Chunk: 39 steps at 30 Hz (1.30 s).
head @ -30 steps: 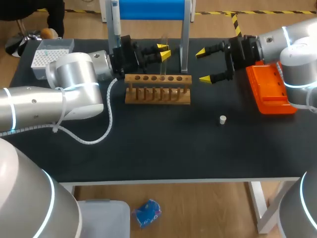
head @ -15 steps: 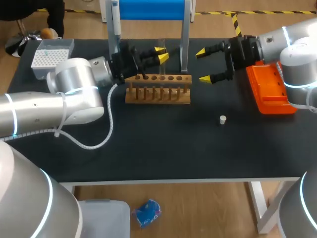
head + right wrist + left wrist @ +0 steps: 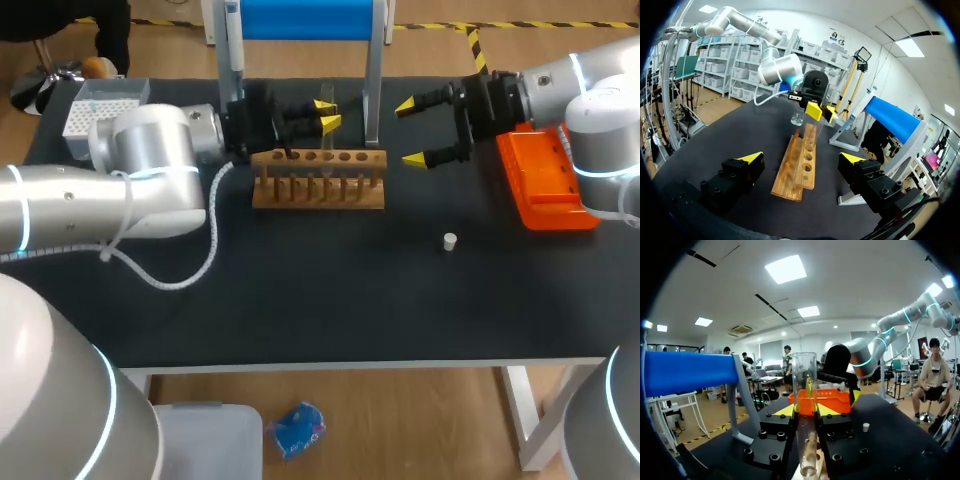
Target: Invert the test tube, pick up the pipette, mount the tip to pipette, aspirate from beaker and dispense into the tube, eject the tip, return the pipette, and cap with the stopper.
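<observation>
Nearest on the desk point(image 3: 300, 290), the white stopper point(image 3: 450, 240) is left lying where it lay a second ago, well apart from both arms. Behind it the wooden rack point(image 3: 318, 190) is likewise unmoved.

The change is found at the left claw point(image 3: 327, 112). Over the last second its wrist has been turned slightly and the arm's big joint housing has been swung out and back. The yellow tips are now set one a little above the other over the rack's middle holes. In the left wrist view the test tube point(image 3: 805, 375) is seen pinched between them. It is held upright, with the open rim up and the rounded end just over the rack's wood. Whether that end is already in a hole cannot be told.

Farther right, the right claw point(image 3: 412, 132) is kept spread wide and empty beside the rack's end, in the same pose as before.

At the back, the pipette point(image 3: 232, 45) hangs untouched on its stand.

From this the inverting step is judged nearly finished. The tube probably has to be seated and released before the pipette can be fetched.
</observation>
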Motion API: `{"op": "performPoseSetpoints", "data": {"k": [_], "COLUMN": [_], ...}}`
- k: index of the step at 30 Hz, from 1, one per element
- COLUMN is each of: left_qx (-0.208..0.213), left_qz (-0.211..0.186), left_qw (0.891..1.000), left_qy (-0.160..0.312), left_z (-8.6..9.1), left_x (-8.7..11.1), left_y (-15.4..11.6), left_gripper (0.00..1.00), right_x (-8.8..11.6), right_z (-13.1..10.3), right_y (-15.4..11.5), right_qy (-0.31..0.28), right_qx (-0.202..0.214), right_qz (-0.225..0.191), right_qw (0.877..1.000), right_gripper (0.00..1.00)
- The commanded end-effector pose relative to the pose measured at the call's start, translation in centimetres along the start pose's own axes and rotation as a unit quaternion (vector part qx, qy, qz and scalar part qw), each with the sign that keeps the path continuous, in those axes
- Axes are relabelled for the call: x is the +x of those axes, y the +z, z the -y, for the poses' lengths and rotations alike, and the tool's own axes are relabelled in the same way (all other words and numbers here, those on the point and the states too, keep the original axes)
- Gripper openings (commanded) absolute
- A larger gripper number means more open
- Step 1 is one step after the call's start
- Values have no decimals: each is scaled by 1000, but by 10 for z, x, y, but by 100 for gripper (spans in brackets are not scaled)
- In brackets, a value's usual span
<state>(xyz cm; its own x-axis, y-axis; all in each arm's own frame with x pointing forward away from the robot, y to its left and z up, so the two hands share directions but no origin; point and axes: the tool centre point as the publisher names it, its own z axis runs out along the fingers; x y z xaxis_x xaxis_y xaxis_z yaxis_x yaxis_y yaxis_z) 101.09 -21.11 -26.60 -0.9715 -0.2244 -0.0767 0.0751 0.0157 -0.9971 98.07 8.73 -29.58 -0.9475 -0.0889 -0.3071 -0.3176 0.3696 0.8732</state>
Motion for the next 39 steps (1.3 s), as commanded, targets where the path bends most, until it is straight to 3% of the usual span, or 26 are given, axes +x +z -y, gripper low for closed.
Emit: {"op": "performPoseSetpoints", "data": {"k": [1,18,39], "left_qx": [-26,-117,-96], "left_qz": [-9,-43,-37], "left_qw": [1000,992,994], "left_qy": [-2,-19,-39], "left_z": [4,-9,-31], "left_x": [-3,0,0], "left_y": [-1,-3,-4], "left_gripper": [0,0,0], "right_x": [0,0,0], "right_z": [0,0,0], "right_y": [0,0,0], "right_qy": [0,0,0], "right_qx": [0,0,0], "right_qz": [0,0,0], "right_qw": [1000,1000,1000], "right_gripper": [100,100,100]}}
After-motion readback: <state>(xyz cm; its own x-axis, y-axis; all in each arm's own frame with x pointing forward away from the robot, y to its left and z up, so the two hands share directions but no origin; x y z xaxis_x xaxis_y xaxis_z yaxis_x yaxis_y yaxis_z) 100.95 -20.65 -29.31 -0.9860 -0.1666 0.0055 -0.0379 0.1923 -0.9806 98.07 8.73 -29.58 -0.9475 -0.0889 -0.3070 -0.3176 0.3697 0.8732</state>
